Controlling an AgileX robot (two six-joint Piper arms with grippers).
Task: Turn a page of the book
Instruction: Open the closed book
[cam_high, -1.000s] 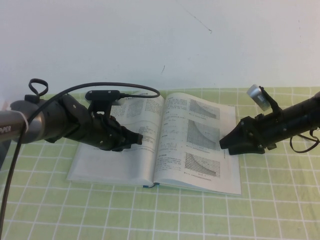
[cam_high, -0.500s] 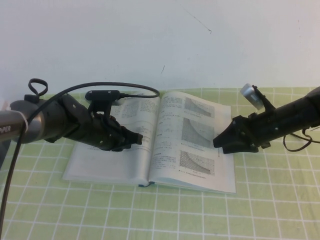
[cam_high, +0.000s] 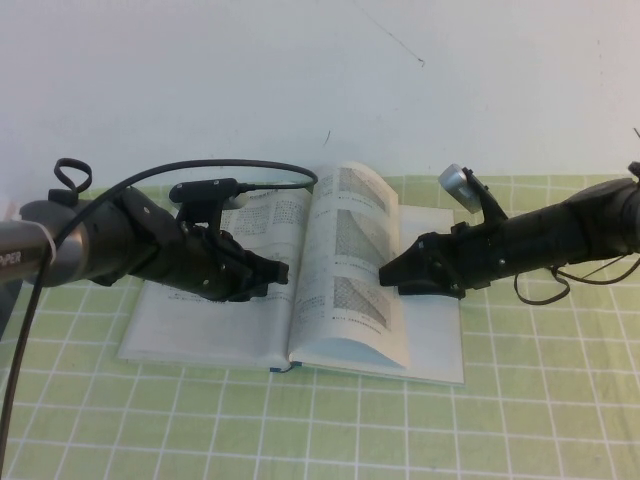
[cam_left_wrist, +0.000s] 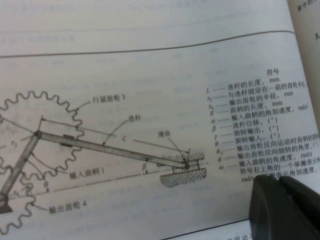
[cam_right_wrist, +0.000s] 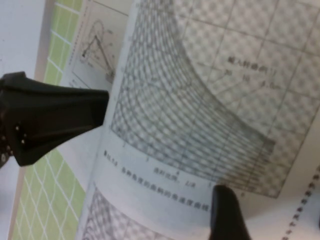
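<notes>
The book (cam_high: 215, 320) lies open on the green checked cloth, its pale cover edge showing at the front. My left gripper (cam_high: 278, 272) is shut and rests its tip on the left page, by the gear diagram (cam_left_wrist: 100, 145); its fingers (cam_left_wrist: 282, 210) touch the paper. My right gripper (cam_high: 386, 276) is at the outer edge of the right-hand page (cam_high: 345, 270), which stands lifted and curled toward the spine. That page's grey graphs fill the right wrist view (cam_right_wrist: 200, 100). The left gripper also shows there (cam_right_wrist: 102, 107), beyond the page.
A green checked cloth (cam_high: 320, 430) covers the table, with a white wall (cam_high: 300, 80) close behind the book. A black cable (cam_high: 250, 172) loops over the left arm. The page under the lifted one (cam_high: 435, 330) lies flat.
My right gripper has moved left across the right half of the book. The right-hand page has risen from flat into a standing curl. The book slid slightly left. The left gripper has stayed put.
</notes>
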